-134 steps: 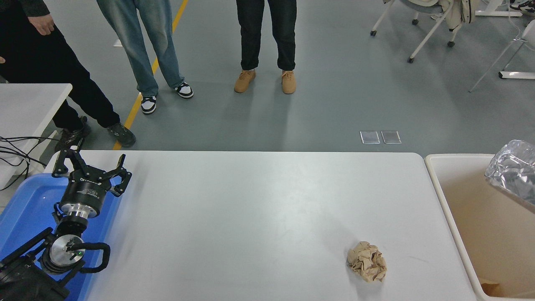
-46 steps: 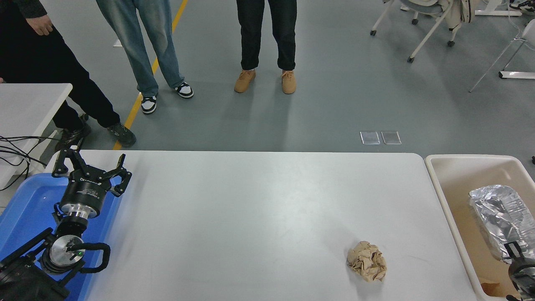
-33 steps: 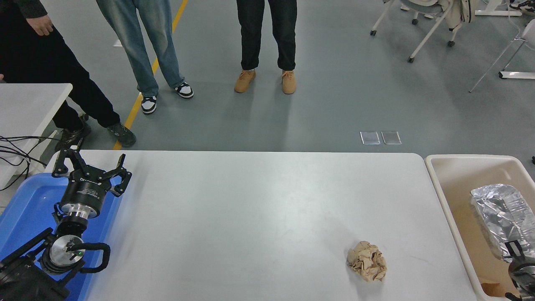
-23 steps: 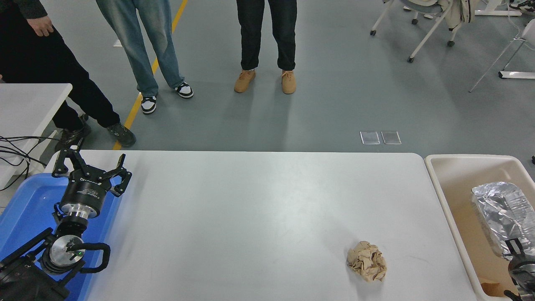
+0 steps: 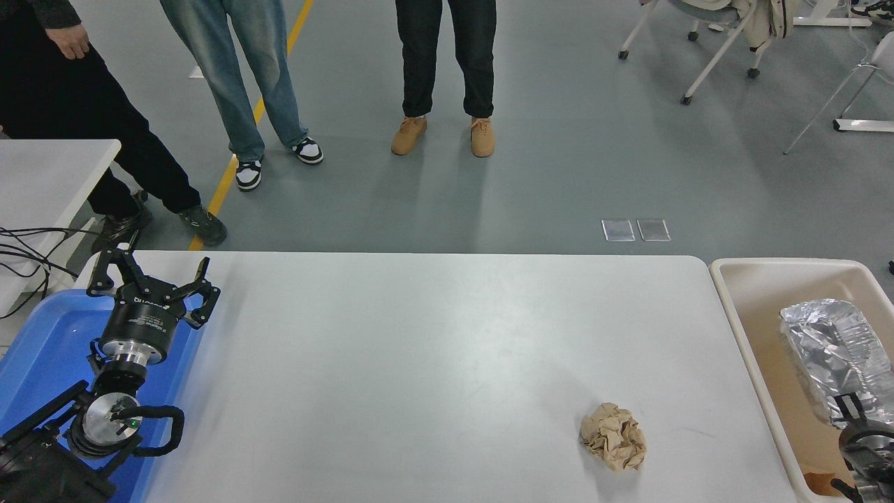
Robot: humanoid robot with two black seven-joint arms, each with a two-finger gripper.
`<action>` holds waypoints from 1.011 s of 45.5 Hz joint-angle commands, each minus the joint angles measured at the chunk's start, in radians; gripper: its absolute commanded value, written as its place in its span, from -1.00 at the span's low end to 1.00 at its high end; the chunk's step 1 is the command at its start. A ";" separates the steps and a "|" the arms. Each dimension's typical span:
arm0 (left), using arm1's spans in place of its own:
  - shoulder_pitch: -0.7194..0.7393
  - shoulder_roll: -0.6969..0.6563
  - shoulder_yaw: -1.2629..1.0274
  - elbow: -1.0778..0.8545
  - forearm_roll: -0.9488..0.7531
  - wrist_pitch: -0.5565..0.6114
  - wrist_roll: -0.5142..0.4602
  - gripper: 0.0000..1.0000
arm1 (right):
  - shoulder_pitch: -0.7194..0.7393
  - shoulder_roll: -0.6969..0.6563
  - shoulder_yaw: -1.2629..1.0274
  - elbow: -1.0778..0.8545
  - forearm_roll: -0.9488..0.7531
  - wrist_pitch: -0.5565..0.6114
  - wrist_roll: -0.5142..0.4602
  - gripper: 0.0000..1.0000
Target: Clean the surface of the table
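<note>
Head view: right gripper [image 5: 848, 405] holds foil bag [image 5: 827, 349] over beige bin [image 5: 740, 269].

The foil bag [image 5: 831, 356] has gone from high at the right edge, above the beige bin [image 5: 761, 279], down and left, and is now held over the bin. The right gripper [image 5: 853, 412], unseen at the earliest moment, has entered at the lower right corner and now sits at the bag's near end; over the last second bag and gripper have shifted slightly up and left.
</note>
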 commanded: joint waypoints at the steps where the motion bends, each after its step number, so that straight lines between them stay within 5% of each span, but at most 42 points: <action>1: 0.000 -0.001 0.000 0.000 0.000 0.000 -0.001 0.98 | 0.014 0.024 0.000 -0.037 0.000 -0.014 0.000 0.95; 17: 0.000 -0.001 0.000 0.000 0.000 0.000 -0.001 0.98 | 0.021 0.019 0.005 -0.037 0.003 -0.004 -0.003 0.95; 46: 0.000 0.001 0.000 0.000 0.000 0.000 0.001 0.98 | 0.058 -0.114 0.196 -0.039 0.003 0.203 -0.001 0.95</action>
